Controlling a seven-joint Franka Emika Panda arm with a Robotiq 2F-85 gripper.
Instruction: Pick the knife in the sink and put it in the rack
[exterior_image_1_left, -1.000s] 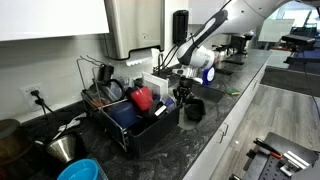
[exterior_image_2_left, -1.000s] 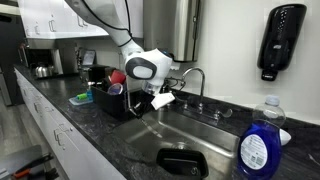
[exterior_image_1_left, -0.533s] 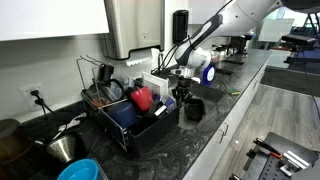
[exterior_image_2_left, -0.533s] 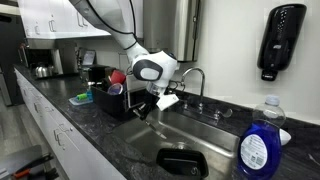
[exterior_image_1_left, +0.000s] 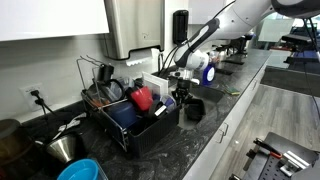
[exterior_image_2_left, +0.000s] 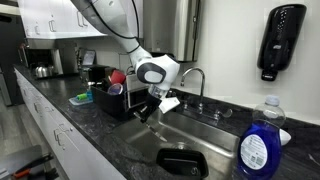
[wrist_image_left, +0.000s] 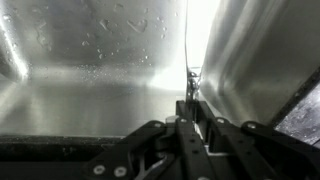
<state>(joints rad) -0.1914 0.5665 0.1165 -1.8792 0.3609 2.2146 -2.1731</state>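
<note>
black robotiq gripper (wrist_image_left: 187, 118), closed to a slit on the thin steel knife (wrist_image_left: 188, 85), edge-on over the stainless steel sink (wrist_image_left: 90, 90); so slight a pinch may let the blade pivot against the black dish rack (exterior_image_2_left: 112, 106) at 9 o'clock.

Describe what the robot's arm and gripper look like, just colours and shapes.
The arm is glossy white, built from rounded tubular segments. Its wrist housing is a white bulb with a dark grey circular cap. The gripper is black, with angular linked parts.
</note>
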